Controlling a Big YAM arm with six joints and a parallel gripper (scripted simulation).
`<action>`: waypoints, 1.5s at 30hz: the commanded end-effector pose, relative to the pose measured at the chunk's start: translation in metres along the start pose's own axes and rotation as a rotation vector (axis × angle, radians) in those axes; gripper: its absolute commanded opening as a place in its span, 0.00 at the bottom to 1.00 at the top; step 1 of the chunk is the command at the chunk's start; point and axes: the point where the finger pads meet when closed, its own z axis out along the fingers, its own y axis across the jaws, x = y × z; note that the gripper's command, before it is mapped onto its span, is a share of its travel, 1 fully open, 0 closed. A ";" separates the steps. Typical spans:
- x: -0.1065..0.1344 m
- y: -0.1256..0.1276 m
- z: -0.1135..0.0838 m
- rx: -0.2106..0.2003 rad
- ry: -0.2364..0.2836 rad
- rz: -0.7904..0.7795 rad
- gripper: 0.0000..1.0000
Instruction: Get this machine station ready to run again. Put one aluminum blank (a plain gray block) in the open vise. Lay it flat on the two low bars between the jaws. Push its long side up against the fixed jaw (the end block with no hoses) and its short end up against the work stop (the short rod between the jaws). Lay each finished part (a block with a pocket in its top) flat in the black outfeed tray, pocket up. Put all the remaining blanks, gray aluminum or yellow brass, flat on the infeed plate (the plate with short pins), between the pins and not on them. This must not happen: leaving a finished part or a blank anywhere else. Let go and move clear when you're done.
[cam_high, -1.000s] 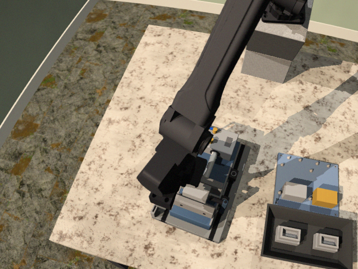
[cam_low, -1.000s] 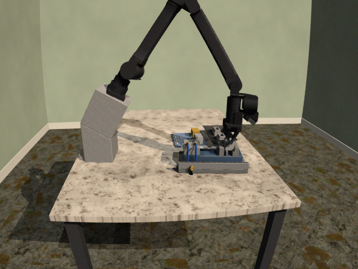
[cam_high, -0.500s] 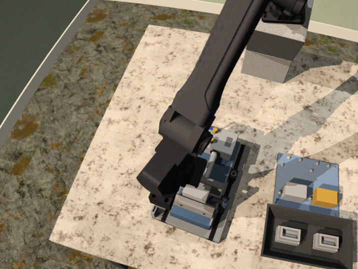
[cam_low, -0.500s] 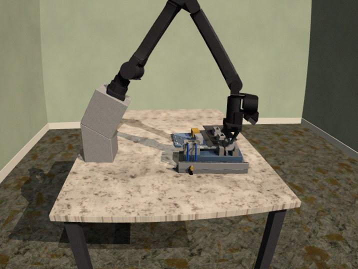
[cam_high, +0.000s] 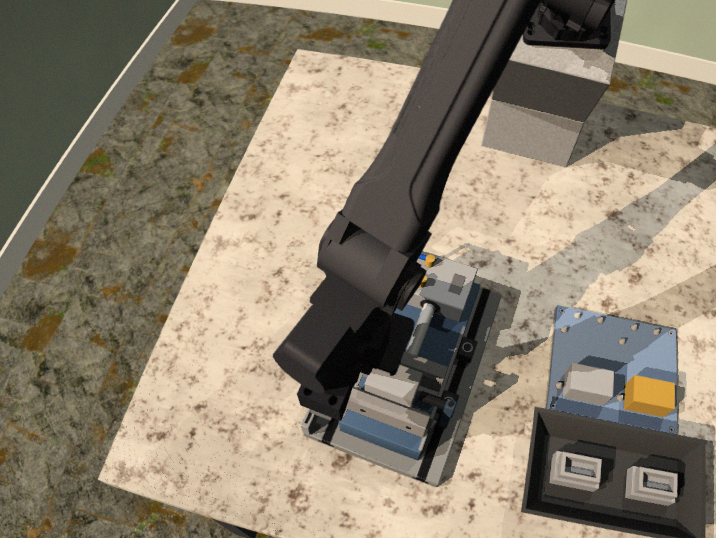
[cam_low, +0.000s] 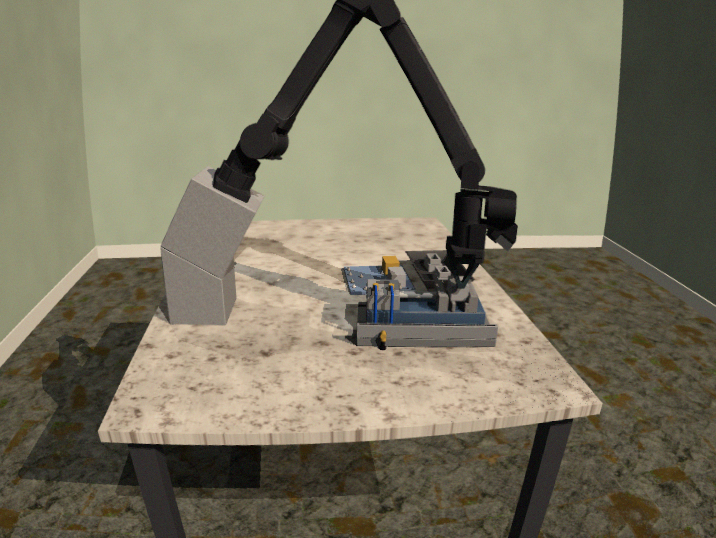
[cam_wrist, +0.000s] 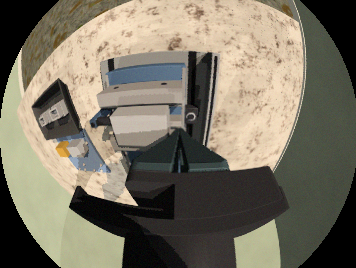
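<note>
My gripper (cam_low: 463, 285) (cam_wrist: 179, 133) is shut and empty, fingertips low over the vise beside the gray blank (cam_high: 391, 388) (cam_wrist: 140, 126). The arm hides the tips in the top view. This blank lies between the jaws, next to the fixed jaw (cam_high: 386, 409) (cam_wrist: 142, 95), one short end near the work stop (cam_wrist: 103, 121). I cannot tell whether it touches either. A gray blank (cam_high: 591, 384) (cam_wrist: 77, 147) and a brass blank (cam_high: 650, 394) (cam_wrist: 62, 149) lie on the infeed plate (cam_high: 584, 349). Two finished parts (cam_high: 574, 470) (cam_high: 652, 484) lie pocket up in the black outfeed tray (cam_high: 535, 462).
The hosed end block (cam_high: 448, 292) and its rod (cam_high: 422, 326) stand on the vise's arm-base side. Blue hoses (cam_low: 375, 303) rise there. A round fitting (cam_high: 467, 347) sits along the vise rail. The infeed plate and tray are side by side, apart from the vise.
</note>
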 end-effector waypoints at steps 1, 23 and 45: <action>-0.024 0.000 -0.015 0.011 -0.043 0.003 0.00; -0.022 -0.001 -0.010 0.009 -0.032 0.005 0.00; -0.021 -0.001 -0.009 0.008 -0.029 0.006 0.00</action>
